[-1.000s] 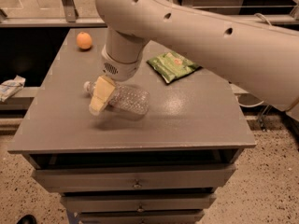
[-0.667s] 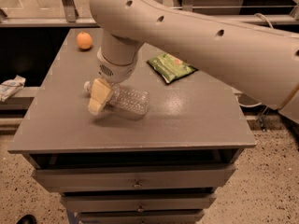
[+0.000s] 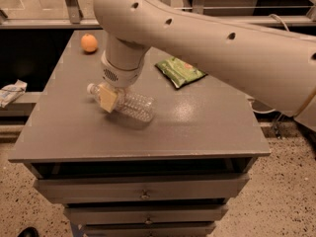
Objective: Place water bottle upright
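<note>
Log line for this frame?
water bottle: on its side on table | gripper: over its neck end | upright: not yet

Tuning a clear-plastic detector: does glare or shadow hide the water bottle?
Camera view: dim warm light; the water bottle, lying on its side, shows faint highlights on its ribs and a soft shadow beneath; a dull sheen marks the table to its right; the gripper sits over its neck.
</note>
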Controlling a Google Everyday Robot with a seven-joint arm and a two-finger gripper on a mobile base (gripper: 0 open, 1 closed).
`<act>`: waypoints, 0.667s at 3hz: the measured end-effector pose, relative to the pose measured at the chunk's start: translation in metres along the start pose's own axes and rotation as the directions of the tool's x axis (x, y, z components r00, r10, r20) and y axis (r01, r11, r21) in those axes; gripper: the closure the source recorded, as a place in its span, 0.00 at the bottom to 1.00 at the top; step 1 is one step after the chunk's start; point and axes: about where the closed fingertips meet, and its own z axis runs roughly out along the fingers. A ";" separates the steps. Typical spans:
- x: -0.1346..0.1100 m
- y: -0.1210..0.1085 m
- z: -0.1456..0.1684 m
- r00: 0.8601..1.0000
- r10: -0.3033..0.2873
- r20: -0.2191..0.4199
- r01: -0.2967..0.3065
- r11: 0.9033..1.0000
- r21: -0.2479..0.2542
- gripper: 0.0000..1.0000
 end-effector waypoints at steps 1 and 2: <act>-0.008 -0.009 -0.022 0.997 -0.007 0.072 0.007 1.000 0.000 0.93; -0.019 -0.015 -0.058 0.973 -0.031 0.230 0.037 0.999 -0.021 1.00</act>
